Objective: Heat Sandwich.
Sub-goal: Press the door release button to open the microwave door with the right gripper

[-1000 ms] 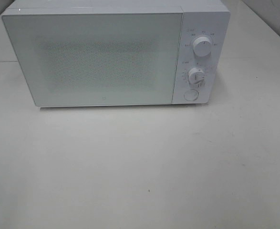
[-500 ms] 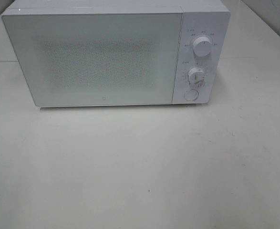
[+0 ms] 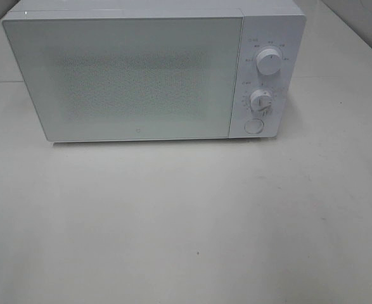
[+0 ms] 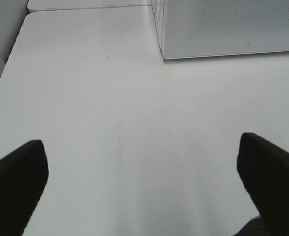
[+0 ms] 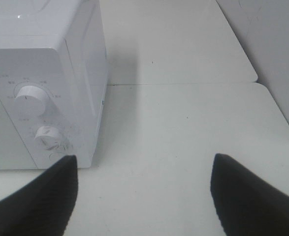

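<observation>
With left hand (image 4: 142,145) and right hand (image 5: 144,158) both spread apart and empty, the right should likely press squarely the round button (image 3: 253,126) at four o'clock on the front of the shut microwave (image 3: 122,76).

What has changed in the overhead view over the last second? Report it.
Nothing visibly changed. The microwave stands in the same place on the table, its door shut, the upper knob and lower knob as they were, and no arm has come into that view.
</observation>
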You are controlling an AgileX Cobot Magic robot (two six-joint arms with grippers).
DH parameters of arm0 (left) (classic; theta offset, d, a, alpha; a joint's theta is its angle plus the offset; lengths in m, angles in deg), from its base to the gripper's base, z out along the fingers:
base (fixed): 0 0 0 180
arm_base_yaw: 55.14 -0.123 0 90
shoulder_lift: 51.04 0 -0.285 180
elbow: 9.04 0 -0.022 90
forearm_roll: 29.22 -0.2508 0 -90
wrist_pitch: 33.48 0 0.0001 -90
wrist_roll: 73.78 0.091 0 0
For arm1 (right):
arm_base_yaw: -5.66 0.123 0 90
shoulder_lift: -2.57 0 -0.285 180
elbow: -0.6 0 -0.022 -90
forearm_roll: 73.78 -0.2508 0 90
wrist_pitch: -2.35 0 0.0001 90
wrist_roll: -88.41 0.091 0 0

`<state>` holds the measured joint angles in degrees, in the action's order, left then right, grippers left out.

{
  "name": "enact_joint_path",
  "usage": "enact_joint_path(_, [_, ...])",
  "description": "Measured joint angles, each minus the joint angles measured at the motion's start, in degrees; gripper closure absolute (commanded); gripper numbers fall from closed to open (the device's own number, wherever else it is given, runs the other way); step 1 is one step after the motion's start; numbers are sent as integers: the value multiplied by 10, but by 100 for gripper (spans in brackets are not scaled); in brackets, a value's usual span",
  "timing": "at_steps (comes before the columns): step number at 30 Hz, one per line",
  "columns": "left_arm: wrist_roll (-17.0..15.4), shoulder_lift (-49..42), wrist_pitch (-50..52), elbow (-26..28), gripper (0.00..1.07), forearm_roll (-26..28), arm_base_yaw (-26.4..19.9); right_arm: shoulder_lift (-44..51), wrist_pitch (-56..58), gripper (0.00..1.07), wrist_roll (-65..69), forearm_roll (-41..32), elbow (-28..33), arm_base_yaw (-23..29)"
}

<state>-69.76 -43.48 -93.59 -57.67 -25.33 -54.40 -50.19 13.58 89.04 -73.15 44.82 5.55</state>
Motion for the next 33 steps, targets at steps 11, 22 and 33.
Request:
enact_joint_path(11, [0, 0, 0, 0, 7, 0, 0, -123, -194, 35, 14, 0, 32, 0])
enact_joint_path(22, [0, 0, 0, 0, 7, 0, 0, -197, -402, 35, 7, -18, 139, 0])
enact_joint_path(33, [0, 0, 0, 0, 7, 0, 0, -294, -533, 35, -114, -181, 175, 129])
